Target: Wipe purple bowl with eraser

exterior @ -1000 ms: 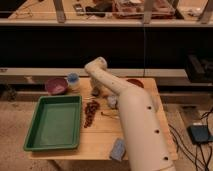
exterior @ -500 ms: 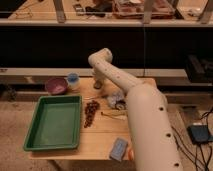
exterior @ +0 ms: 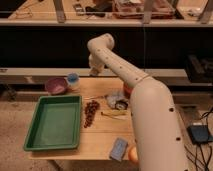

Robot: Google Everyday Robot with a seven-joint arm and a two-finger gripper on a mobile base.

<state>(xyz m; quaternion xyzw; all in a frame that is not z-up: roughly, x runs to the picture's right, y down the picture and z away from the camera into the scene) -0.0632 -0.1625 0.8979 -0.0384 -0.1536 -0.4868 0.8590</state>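
Change: white arm has swung back; white two-finger gripper now hangs over wooden table's far edge, jaws shut, grasp hidden. Nearby small dull-purple round bowl likely unwiped.

Arm now higher and farther back — closed gripper up over far edge of table
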